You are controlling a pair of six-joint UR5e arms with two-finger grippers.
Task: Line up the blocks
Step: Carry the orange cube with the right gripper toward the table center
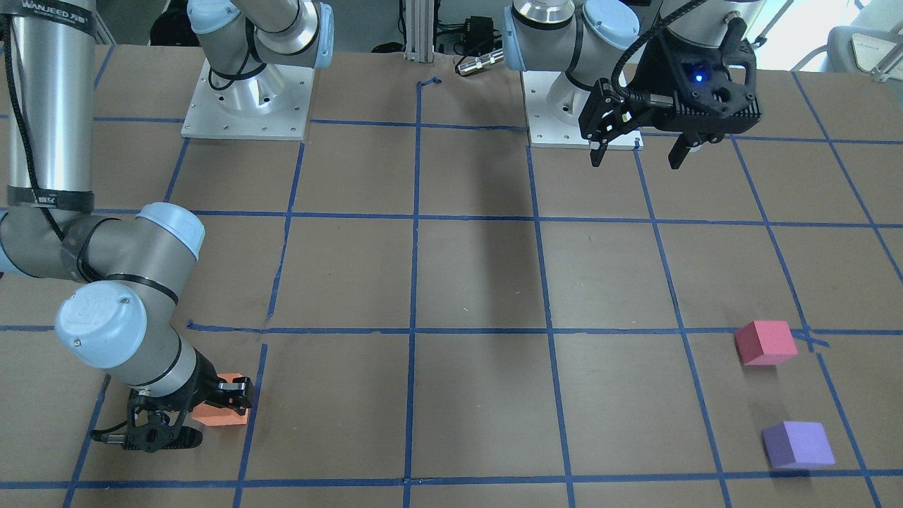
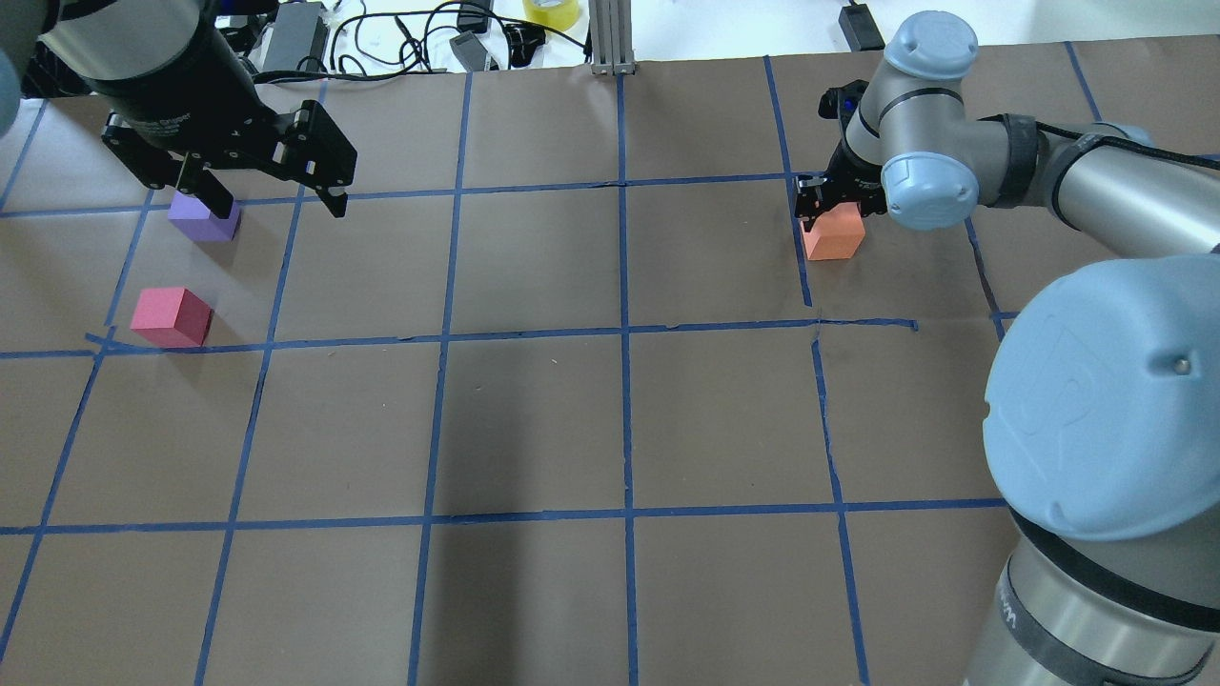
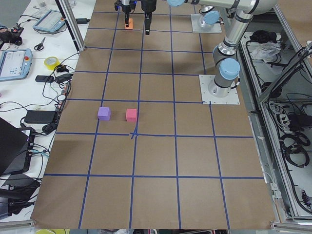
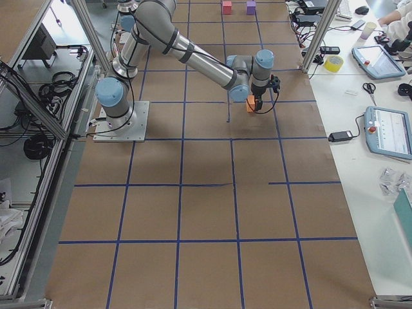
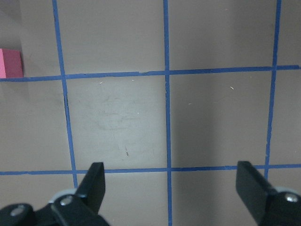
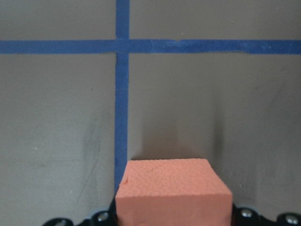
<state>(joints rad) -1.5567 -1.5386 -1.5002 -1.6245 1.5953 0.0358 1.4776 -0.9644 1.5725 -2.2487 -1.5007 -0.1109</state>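
The orange block (image 1: 224, 415) sits between the fingers of my right gripper (image 1: 211, 416), which is closing on it at table level, next to a blue tape line. It fills the bottom of the right wrist view (image 6: 174, 195) and shows in the overhead view (image 2: 834, 238). The pinkish-red block (image 1: 765, 342) and the purple block (image 1: 798, 444) lie one behind the other on the opposite side of the table. My left gripper (image 1: 638, 152) is open and empty, raised above the table near them. In the overhead view one of its fingers partly hides the purple block (image 2: 205, 221).
Blue tape marks a grid on the brown table (image 2: 534, 419). The arms' base plates (image 1: 245, 106) stand at the robot side. Cables, a yellow tape roll (image 2: 551, 11) and an aluminium post (image 2: 610, 38) line the far edge. Tablets and tools lie beside the table (image 4: 386, 132).
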